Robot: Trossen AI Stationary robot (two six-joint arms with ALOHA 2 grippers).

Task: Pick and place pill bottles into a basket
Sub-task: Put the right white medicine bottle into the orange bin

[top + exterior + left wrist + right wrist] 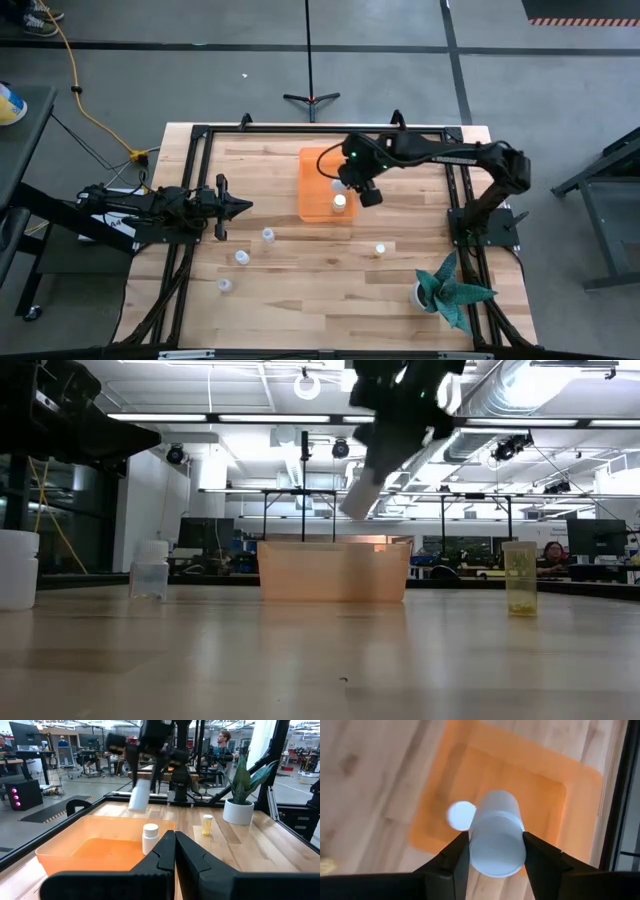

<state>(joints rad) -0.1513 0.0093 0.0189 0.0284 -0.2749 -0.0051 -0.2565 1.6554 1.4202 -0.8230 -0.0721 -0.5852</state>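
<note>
The orange basket (318, 170) sits at the table's far middle and holds one white-capped pill bottle (339, 202). My right gripper (350, 185) is above the basket, shut on another pale bottle (361, 491). Three bottles (268, 235) (241, 257) (224, 285) stand upright on the table left of centre. A yellowish one (380, 250) stands to the right. My left gripper (238, 207) is shut and empty at the table's left, clear of the bottles. My right gripper pinches the bottle's side walls (476, 852) between its two fingers (455, 857), at the bottle's upper end. The fingers slant down from above and lie roughly along the bottle. The bottle hangs tilted below them (355, 505), clear of the basket (335, 568).
A white pot with a teal plant (440, 290) stands at the near right corner. A dark frame (200, 135) runs around the table's edges. In the low view two bottles (150, 570) (15, 570) stand left of the basket, and the yellowish one (520, 578) stands right of it.
</note>
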